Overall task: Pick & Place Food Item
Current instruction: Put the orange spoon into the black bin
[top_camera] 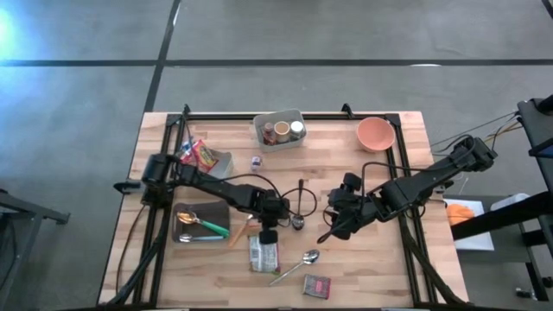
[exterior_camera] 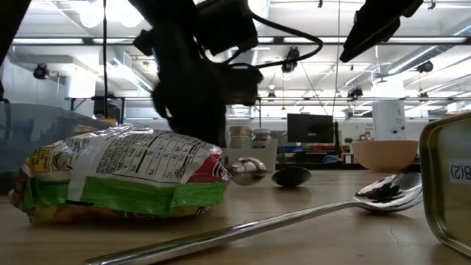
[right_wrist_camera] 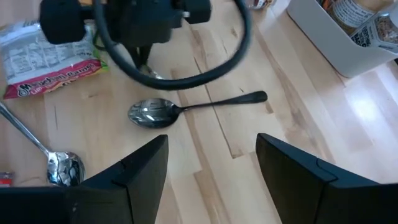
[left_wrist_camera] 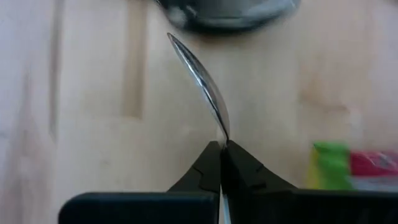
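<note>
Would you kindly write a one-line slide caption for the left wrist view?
Left gripper fingers shut on a thin shiny metal utensil above the light wooden table.

Grey concrete floor [top_camera: 346, 34]; ceiling strip lights [exterior_camera: 309, 6]; monitor [exterior_camera: 309, 126].

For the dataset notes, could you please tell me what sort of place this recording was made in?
Probably a robotics lab or workshop: a wooden table on a bare concrete floor, with ceiling strip lights and a monitor behind.

wooden table [top_camera: 406, 276] bearing a pink bowl [top_camera: 375, 133], a white bin [top_camera: 263, 136] of jars, a metal tray [top_camera: 185, 231], a dark spoon [right_wrist_camera: 186, 109] and a silver spoon [top_camera: 298, 264].
</note>
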`<action>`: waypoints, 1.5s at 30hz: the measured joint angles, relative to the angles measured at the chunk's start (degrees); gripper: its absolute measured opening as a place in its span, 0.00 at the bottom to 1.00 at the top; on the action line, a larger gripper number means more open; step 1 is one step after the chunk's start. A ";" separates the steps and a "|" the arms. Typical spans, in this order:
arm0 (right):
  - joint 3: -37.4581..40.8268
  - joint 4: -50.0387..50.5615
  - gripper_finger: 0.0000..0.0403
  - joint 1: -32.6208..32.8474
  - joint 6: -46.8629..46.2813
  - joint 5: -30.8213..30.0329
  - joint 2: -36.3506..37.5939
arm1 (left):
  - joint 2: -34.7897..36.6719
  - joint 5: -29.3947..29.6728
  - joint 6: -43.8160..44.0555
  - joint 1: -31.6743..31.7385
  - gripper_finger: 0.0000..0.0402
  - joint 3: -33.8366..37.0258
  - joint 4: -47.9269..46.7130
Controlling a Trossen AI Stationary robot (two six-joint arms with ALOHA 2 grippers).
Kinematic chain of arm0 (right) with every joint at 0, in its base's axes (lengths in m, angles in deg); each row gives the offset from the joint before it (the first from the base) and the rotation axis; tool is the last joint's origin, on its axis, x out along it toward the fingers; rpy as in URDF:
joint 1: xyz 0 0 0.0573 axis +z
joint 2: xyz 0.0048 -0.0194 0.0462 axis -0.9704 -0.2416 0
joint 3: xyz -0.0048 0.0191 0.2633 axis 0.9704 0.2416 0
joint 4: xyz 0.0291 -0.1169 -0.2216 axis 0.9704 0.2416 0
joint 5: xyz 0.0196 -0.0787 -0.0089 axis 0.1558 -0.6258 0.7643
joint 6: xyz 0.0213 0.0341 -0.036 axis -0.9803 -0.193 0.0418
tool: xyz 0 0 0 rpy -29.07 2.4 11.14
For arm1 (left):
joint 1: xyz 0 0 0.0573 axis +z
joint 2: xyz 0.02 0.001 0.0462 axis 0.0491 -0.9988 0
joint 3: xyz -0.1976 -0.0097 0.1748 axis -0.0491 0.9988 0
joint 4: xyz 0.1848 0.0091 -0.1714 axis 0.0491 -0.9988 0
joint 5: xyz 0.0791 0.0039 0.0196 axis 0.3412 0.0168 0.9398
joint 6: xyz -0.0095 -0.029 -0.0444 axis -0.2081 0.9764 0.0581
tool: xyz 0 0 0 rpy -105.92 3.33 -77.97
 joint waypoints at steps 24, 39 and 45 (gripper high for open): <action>7.98 -44.25 0.60 -0.02 27.66 10.08 -0.13 | 32.36 12.27 -2.71 -0.09 0.00 14.51 32.85; 8.24 -62.63 0.60 -1.74 30.29 -3.39 -3.02 | 35.85 9.32 -7.34 -0.27 0.00 24.69 62.04; 8.14 -74.67 0.60 -4.00 33.60 -3.36 -8.11 | 35.21 3.89 -9.20 -0.50 0.00 24.61 67.21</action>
